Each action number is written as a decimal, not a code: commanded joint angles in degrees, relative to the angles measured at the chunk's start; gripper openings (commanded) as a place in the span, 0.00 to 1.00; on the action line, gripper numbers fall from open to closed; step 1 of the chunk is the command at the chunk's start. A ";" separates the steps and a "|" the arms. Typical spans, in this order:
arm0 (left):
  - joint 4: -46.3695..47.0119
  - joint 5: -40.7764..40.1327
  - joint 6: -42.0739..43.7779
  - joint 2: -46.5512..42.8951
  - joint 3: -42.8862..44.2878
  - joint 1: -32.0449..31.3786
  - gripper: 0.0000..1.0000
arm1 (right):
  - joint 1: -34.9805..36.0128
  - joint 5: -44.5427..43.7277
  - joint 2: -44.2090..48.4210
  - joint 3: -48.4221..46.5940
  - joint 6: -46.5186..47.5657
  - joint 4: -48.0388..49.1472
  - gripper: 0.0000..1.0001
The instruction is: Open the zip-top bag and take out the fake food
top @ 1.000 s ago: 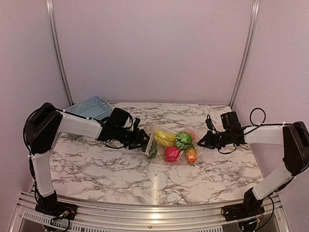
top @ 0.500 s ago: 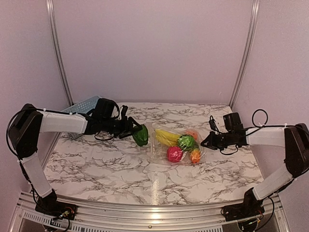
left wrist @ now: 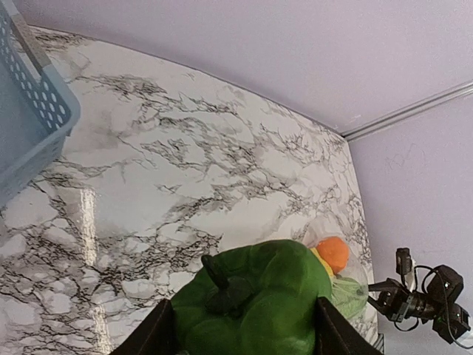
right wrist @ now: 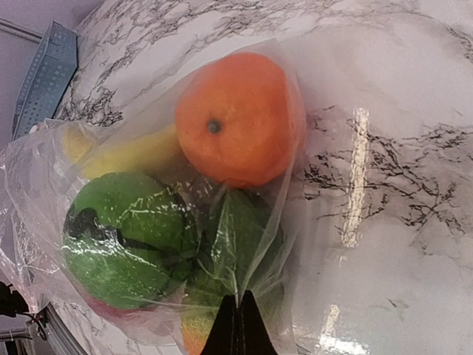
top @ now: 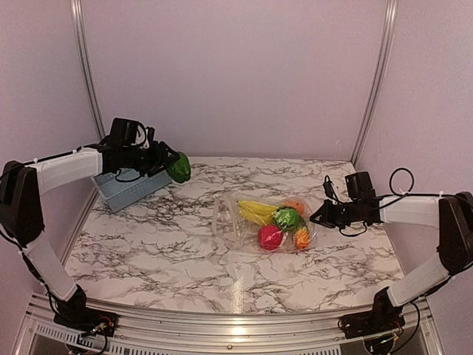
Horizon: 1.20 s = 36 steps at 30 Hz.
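Note:
The clear zip-top bag (top: 226, 216) lies at the table's centre with its mouth to the left. Inside it are fake food pieces: yellow bananas (top: 253, 210), a green ball (top: 286, 217), a red fruit (top: 270, 237) and an orange (right wrist: 236, 118). My right gripper (top: 317, 217) is shut, pinching the bag's plastic (right wrist: 295, 237) at its right end, seen at the right gripper (right wrist: 238, 325). My left gripper (top: 170, 167) is raised at the far left beside the basket, shut on a green pepper (left wrist: 255, 299) that fills the gap between its fingers (left wrist: 157, 334).
A blue lattice basket (top: 124, 190) sits at the back left corner, directly under and behind the left gripper; its rim shows in the left wrist view as the basket (left wrist: 33, 122). Lilac walls with metal posts enclose the marble table (top: 185, 251).
My left gripper has carried the green pepper away from the bag's mouth, up and leftward to beside the basket. The bag has shifted slightly right; the right gripper keeps its pinch.

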<state>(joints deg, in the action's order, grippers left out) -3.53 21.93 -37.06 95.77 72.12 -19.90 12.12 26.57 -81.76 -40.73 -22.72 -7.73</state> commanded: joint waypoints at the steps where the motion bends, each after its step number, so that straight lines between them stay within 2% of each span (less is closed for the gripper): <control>1: -8.43 -6.39 3.62 0.01 6.78 6.03 0.40 | -0.80 0.47 2.64 0.23 -0.31 0.68 0.00; 10: -13.01 -14.64 3.84 13.20 22.07 14.52 0.40 | -0.81 2.76 4.20 1.74 -2.59 3.74 0.00; 16: -18.15 -16.63 5.11 25.19 34.93 17.22 0.40 | -0.82 3.27 4.33 2.06 -3.47 5.12 0.00; 21: -19.72 -17.41 6.78 32.33 40.63 17.80 0.40 | -0.87 2.97 4.36 3.24 -4.73 6.48 0.00; 26: -19.91 -15.00 6.87 36.47 42.66 17.96 0.40 | -0.82 2.27 4.84 4.35 -5.37 7.28 0.00; 36: -17.86 -8.70 4.94 38.18 38.31 17.03 0.43 | -0.85 4.11 4.13 3.10 -4.77 6.57 0.00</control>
<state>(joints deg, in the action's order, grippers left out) -21.23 10.28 -31.70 132.73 111.79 -2.44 11.97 29.54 -77.87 -36.47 -27.42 -2.02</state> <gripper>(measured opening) 0.584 0.002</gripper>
